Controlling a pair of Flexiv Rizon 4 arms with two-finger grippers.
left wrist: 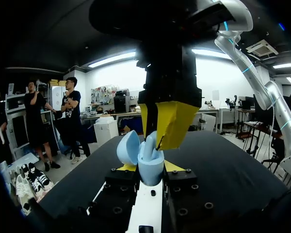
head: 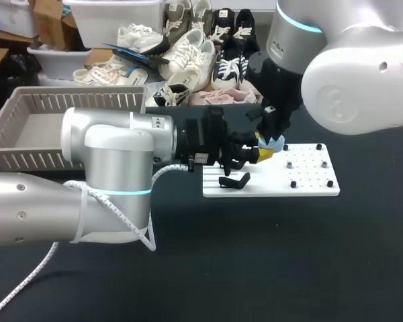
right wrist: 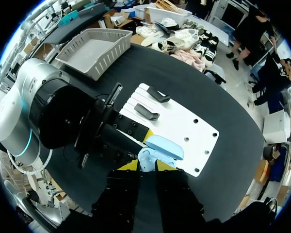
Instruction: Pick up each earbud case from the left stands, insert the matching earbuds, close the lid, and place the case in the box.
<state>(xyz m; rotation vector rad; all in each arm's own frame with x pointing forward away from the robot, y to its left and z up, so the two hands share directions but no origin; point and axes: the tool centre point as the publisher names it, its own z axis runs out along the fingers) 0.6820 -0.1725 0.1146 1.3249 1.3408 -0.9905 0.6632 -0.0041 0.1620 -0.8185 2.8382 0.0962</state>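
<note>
The left gripper [left wrist: 150, 168] is pinching the open blue earbud case [left wrist: 144, 156], with the right gripper [left wrist: 168, 124] over it, its grip impossible to tell.

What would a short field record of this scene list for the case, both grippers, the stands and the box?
earbud case: light blue, lid open, held above the white board
left gripper: shut on the earbud case
right gripper: over the earbud case, grip impossible to tell
black stands: two, on the white board
box: grey, slatted, left of the white board
</note>
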